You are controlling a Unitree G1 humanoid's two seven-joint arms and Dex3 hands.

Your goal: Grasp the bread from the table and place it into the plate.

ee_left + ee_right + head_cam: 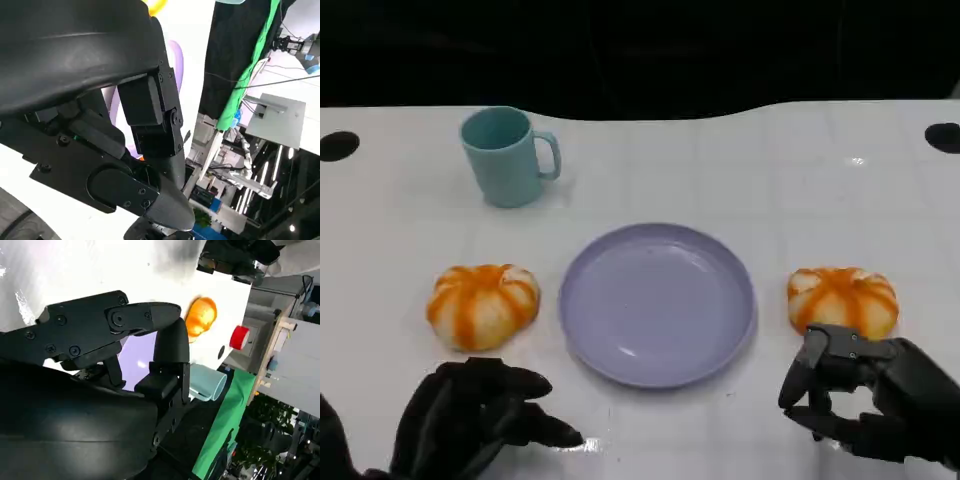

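— Where do we see the hands?
— Right hand (865, 400) closed, empty, just beside the right orange-striped round bread (843, 299); left hand (480, 420) open near the left bread (482, 304).
— And the lilac round plate (658, 303)?
— Mid-desk, between both breads.

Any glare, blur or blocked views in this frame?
Head view: sharp, evenly lit, small glare spots on the table, dark background. Left wrist view: left hand blocks most, table overexposed. Right wrist view: right hand blocks much; the bread looks soft.
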